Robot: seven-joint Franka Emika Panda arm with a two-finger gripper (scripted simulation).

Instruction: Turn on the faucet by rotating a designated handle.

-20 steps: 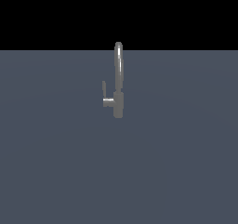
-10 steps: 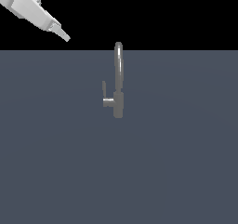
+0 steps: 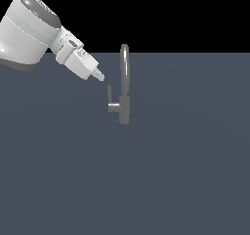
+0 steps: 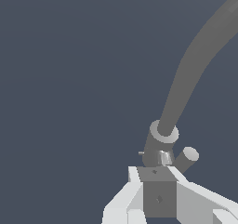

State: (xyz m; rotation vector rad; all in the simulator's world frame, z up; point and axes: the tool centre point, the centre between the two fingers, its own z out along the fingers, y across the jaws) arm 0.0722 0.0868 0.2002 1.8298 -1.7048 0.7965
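Just below the gripper, seemingly apart, stands the handle; jaw state cannot be judged.

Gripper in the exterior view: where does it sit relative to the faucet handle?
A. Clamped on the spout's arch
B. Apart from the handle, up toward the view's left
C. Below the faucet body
B: the gripper hangs apart from the handle, up toward the view's left.
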